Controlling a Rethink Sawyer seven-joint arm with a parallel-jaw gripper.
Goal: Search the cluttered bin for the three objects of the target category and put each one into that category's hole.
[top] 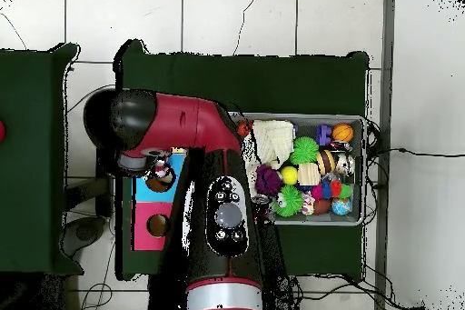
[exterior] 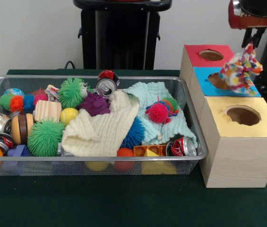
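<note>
Now, going from the left, the bin (exterior: 190, 101) sits on the green surface (exterior: 100, 201), full of clutter, and I make out no other spotted wad among the spiky balls (exterior: 45, 137), cloths (exterior: 102, 127) and cans (exterior: 107, 87). To its right my claw (exterior: 253, 39) is pinched shut on a spotted wad (exterior: 239, 69), hanging over the blue-topped box (exterior: 204, 87). I judge this the carrying step: next I must shift to the hole (exterior: 243, 115) in the yellow top, then let go

The bin (exterior: 190, 101) sits on the table (exterior: 124, 203). Three boxes stand in a row just beside it. The wad (exterior: 239, 70) hangs over the middle box (exterior: 204, 87).
</note>
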